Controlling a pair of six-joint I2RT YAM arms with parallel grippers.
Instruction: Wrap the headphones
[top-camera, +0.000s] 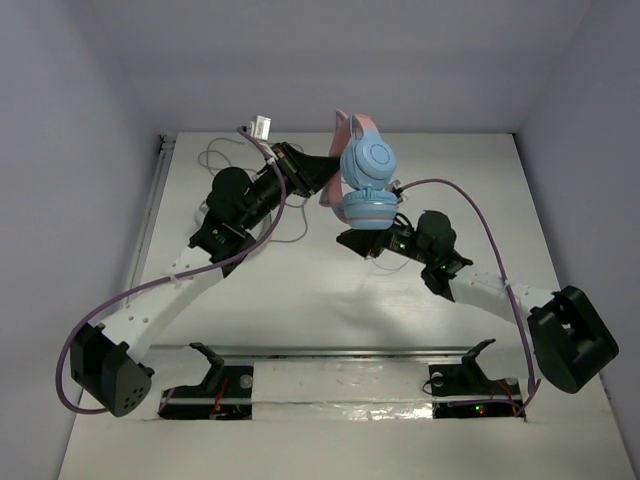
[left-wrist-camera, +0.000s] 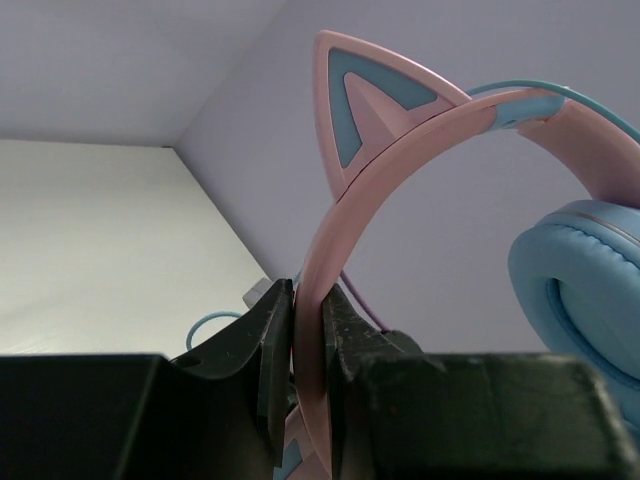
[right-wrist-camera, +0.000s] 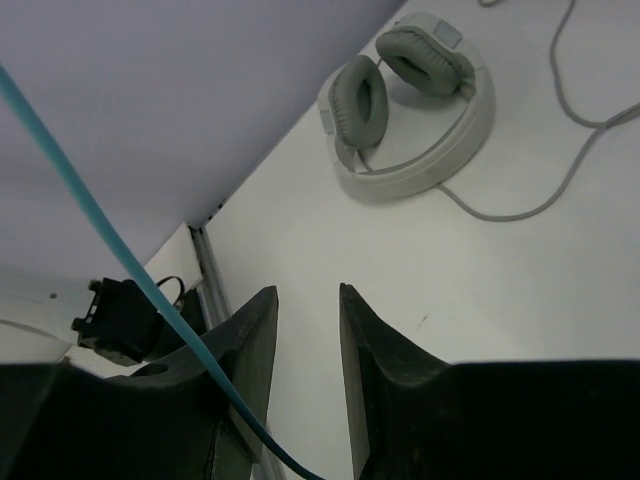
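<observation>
The headphones (top-camera: 366, 176) have a pink cat-eared headband (left-wrist-camera: 400, 150) and round light-blue earcups (left-wrist-camera: 585, 290). They are held up in the air above the back middle of the table. My left gripper (top-camera: 326, 176) is shut on the pink headband, which sits pinched between its jaws (left-wrist-camera: 308, 335). My right gripper (top-camera: 348, 239) is just below the lower earcup, open with nothing between its fingers (right-wrist-camera: 308, 300). The thin light-blue cable (right-wrist-camera: 100, 232) runs slantwise across the outside of its left finger (right-wrist-camera: 245, 360).
A grey-white pair of headphones (right-wrist-camera: 415, 110) lies on the table (right-wrist-camera: 480, 290) with a loose thin grey cable (right-wrist-camera: 570, 160) trailing from it. More grey cable (top-camera: 212, 153) lies at the back left. A metal rail (top-camera: 340, 351) crosses the near edge.
</observation>
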